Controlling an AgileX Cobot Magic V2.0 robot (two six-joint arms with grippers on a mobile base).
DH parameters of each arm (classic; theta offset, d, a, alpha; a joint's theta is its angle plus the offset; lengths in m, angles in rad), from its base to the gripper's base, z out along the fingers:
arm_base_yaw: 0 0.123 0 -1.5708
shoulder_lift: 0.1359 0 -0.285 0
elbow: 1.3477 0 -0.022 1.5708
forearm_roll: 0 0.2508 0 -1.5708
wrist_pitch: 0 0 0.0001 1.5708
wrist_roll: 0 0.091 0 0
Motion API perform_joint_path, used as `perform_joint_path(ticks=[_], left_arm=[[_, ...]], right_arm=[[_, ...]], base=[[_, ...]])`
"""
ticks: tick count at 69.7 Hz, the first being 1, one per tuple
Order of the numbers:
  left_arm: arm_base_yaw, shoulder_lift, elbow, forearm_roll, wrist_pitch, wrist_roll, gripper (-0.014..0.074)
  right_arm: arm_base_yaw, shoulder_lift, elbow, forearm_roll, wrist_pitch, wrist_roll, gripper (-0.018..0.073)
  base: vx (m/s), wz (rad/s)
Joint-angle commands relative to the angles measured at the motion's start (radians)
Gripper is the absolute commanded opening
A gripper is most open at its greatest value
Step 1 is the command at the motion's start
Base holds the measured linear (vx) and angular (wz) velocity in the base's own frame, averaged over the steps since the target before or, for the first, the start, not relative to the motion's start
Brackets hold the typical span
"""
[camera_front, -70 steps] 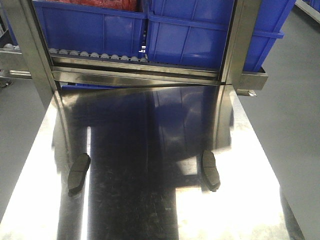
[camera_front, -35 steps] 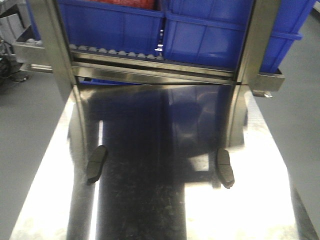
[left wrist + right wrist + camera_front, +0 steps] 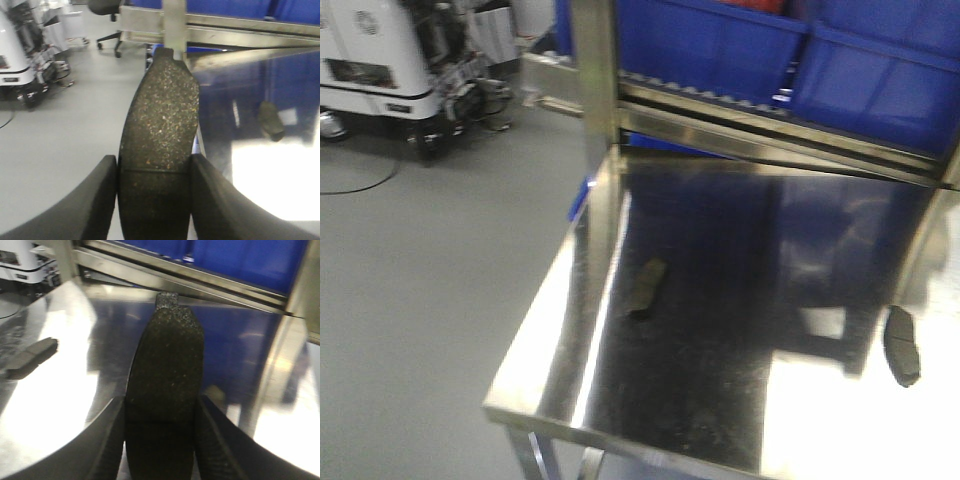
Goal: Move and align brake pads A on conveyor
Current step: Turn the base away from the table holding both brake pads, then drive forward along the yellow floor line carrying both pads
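In left gripper (image 3: 154,167), right gripper (image 3: 161,407) — brake pads A (image 3: 159,110); two on tabletop (image 3: 720,400).

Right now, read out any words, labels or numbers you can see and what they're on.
No text can be read.
The white machine has a dark plate, too blurred to read.
The brake pads in the left gripper and right gripper show no markings.
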Motion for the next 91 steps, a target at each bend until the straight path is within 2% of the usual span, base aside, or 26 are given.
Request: perform_joint_path(ticks=[1,91], left_arm=[[-0.003,0.01,-0.032,-0.019,-0.097,-0.009,0.0115],[-0.003,0.01,-0.032,-0.019,-0.097,-0.009,0.0115]], right_arm=[[0.0,0.007,-0.032,-0.008,-0.096,-0.008,0.002],[0.0,0.007,-0.032,-0.008,-0.096,-0.008,0.002]], base=[[-0.11,0.58],[-0.05,0.65]])
